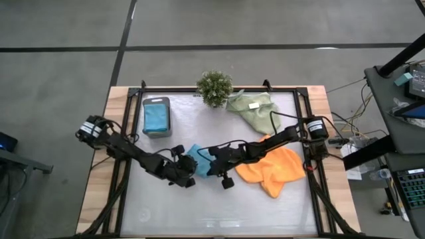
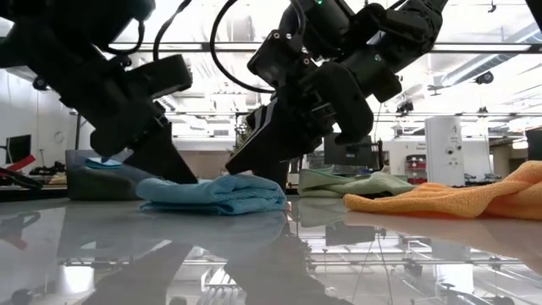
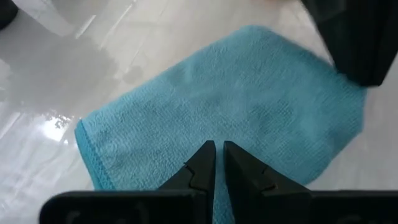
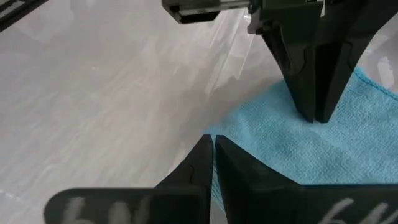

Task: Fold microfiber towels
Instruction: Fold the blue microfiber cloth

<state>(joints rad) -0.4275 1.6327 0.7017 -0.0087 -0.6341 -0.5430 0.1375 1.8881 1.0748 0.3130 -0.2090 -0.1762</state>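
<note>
A teal-blue microfiber towel [image 1: 197,159] lies folded in layers on the table's middle [image 2: 216,193]. My left gripper [image 3: 219,146] is shut, with its tips over the towel's top face. It also shows in the right wrist view [image 4: 314,118]. My right gripper [image 4: 212,138] is shut too and stands at the towel's edge near a corner, coming from the table's right [image 1: 211,161]. An orange towel [image 1: 272,169] lies crumpled to the right. A sage-green towel [image 1: 252,109] with a white tag lies at the far right. My left gripper sets its shut fingertips [image 4: 311,115] on the teal towel's top face [image 3: 249,124], slanting down from the table's left. Nothing is between the fingers. The towel lies flat on the table. My right gripper's shut tips stand at the towel's edge [image 4: 230,134]; whether they touch it I cannot tell.
A dark grey tray [image 1: 157,99] at the far left holds a folded teal towel [image 1: 157,118]. A small bushy plant [image 1: 214,86] stands at the far edge. Bare table lies along the near edge and at the left.
</note>
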